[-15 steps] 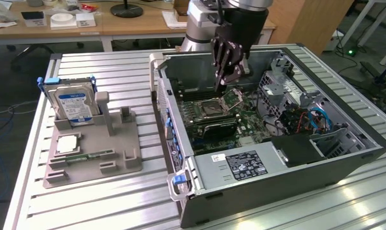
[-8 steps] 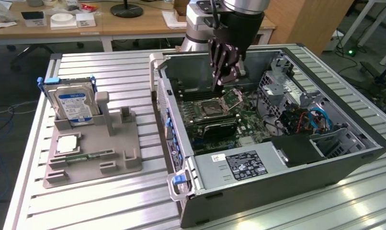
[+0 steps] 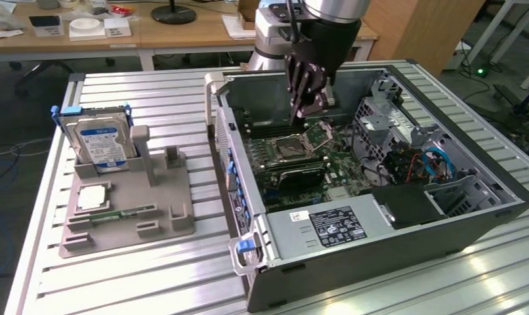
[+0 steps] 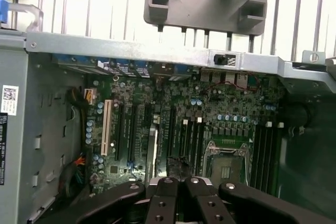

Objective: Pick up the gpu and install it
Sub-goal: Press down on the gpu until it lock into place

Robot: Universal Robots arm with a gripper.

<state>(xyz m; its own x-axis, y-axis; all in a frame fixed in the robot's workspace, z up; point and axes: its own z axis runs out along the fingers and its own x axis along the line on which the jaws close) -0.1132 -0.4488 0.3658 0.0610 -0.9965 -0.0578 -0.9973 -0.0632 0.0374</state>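
Our gripper [image 3: 310, 98], fingers pressed together, hangs inside the open computer case [image 3: 474, 216] above the motherboard [image 4: 210, 124]. We cannot pick out the gpu. We judge such a card light, stiff, fragile, best held by its edges.

Silver-grey arm [image 3: 287, 26]; black pincer [image 3: 306, 92] with screwed linkage fingers [image 4: 163, 203]

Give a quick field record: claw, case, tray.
claw: shut, inside case, above motherboard
held: nothing
case: open, on its side
tray: at the exterior view's left of case; holds hard drive, memory stick
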